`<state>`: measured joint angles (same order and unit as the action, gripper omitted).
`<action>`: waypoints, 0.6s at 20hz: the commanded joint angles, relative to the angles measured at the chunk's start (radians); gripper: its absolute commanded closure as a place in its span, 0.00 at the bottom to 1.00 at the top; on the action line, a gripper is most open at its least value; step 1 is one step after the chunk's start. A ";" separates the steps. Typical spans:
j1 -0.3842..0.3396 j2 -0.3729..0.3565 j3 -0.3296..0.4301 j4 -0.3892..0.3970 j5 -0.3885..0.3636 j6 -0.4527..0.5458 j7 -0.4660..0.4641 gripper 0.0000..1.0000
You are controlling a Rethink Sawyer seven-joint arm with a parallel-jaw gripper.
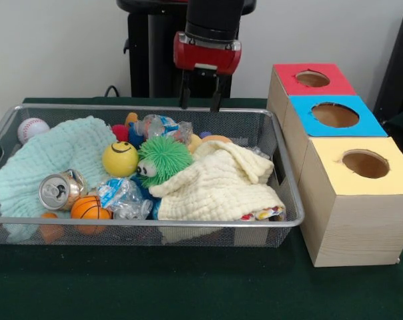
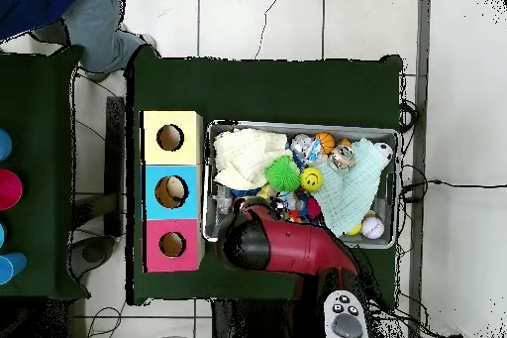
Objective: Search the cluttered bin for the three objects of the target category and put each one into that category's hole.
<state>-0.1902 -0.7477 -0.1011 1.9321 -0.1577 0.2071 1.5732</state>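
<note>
**Gripper hangs empty over bin's back rim, search not yet started**

Gripper (image 1: 201, 101) sits w/ its two dark fingers spread and nothing between them, tips level w/ the far rim of the wire bin (image 1: 291, 200). From overhead, the red arm (image 2: 287, 245) covers the bin's edge nearest the robot, so you can't check finger clearance from there.

Target category isn't given away by the scene; you'll have to judge it. Balls look the likeliest set of three or more: a smiley ball (image 1: 120, 159), a small basketball (image 1: 90, 208), a baseball (image 1: 33, 128). Also in the pile: a green fuzzy toy (image 1: 163, 160), a crushed can (image 1: 57, 191), crumpled plastic bottles (image 1: 123, 196), more half-buried bits you can't make out.

To do this well, come straight down on a piece lying free, not one under cloth. The smiley ball is the most exposed. Round things roll, so center the fingers across the middle before closing. The yellow cloth (image 1: 221, 187) and the mint cloth (image 1: 51, 157) may hide more pieces; drag them aside rather than dig.

Three boxes stand just beside the bin, each w/ a round hole on top: red box (image 1: 311, 79), blue box (image 1: 335, 115), yellow box (image 1: 365, 163). Table is covered in dark green cloth (image 1: 188, 287). Pale tiled floor around it; a person's leg (image 2: 99, 32) shows at the overhead view's top corner, well apart from the bin.
</note>
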 commanded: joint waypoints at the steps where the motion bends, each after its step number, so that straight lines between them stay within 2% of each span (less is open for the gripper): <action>1: 0.020 0.106 -0.052 -0.091 -0.068 -0.098 0.125 0.00; 12: 0.025 0.195 -0.093 -0.084 -0.049 -0.153 0.144 0.00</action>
<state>-0.1727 -0.6275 -0.1919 1.9112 -0.1815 0.1009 1.5732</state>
